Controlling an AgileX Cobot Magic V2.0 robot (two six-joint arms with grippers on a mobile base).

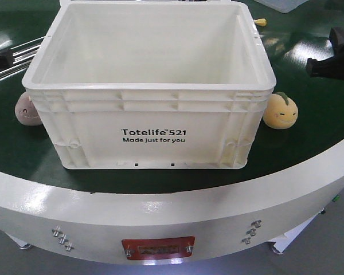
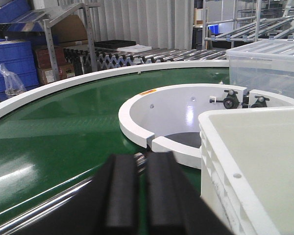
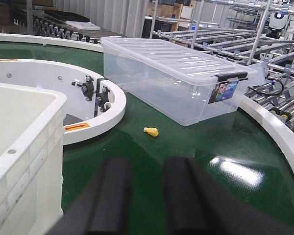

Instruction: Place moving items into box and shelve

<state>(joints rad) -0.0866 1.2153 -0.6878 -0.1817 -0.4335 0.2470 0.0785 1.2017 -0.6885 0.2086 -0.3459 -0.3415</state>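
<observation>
Cream-white box (image 1: 149,86) stands upright on the green belt (image 1: 309,143) between my tools, long axis crosswise, print facing front. The pink-brown toy (image 1: 27,109) lies just beside its left wall and the orange toy (image 1: 280,110) just beside its right. My left tool (image 2: 141,196) is nearly closed, my right tool (image 3: 146,205) slightly parted, both empty.

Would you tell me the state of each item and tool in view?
Totelife tote, upright, open-topped, empty.
Pink-brown plush, on belt, outside tote.
Yellow-orange plush, on belt, outside tote.
Clear storage bin, lid closed.
Left tool, nearly shut, empty.
Right tool, open, empty.
</observation>
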